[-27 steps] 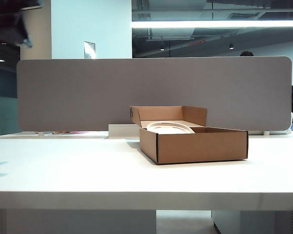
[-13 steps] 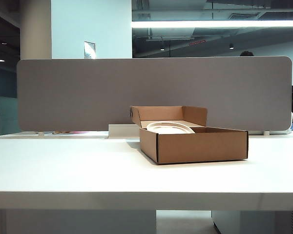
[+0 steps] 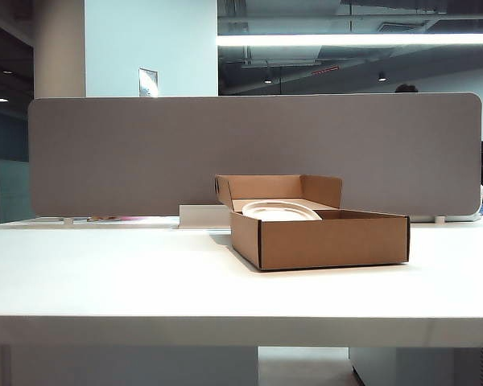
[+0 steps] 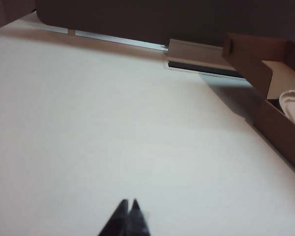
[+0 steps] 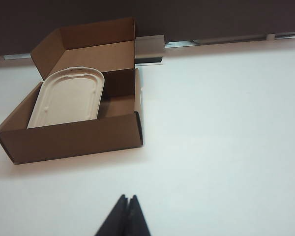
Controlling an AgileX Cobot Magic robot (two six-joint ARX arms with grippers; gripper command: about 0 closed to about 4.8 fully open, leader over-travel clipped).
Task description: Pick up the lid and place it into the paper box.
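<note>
The brown paper box (image 3: 330, 238) stands on the white table, right of centre, flaps upright along its far edge. The off-white lid (image 3: 280, 210) lies inside it, leaning against one inner side; it also shows in the right wrist view as the lid (image 5: 69, 97) in the paper box (image 5: 73, 137). In the left wrist view only a sliver of the lid (image 4: 294, 105) shows inside the paper box (image 4: 280, 128). My left gripper (image 4: 129, 202) is shut and empty, over bare table, well away from the box. My right gripper (image 5: 127, 197) is shut and empty, short of the box. Neither arm shows in the exterior view.
A grey partition (image 3: 249, 153) runs along the table's far edge. A low white cable tray (image 3: 203, 215) sits behind the box, seen also as the cable tray (image 5: 150, 49). The table's front edge (image 3: 241, 330) runs across the exterior view.
A dark blurred part of the left arm at the upper left of the exterior view a second ago has left the view. Box and lid have not moved.
</note>
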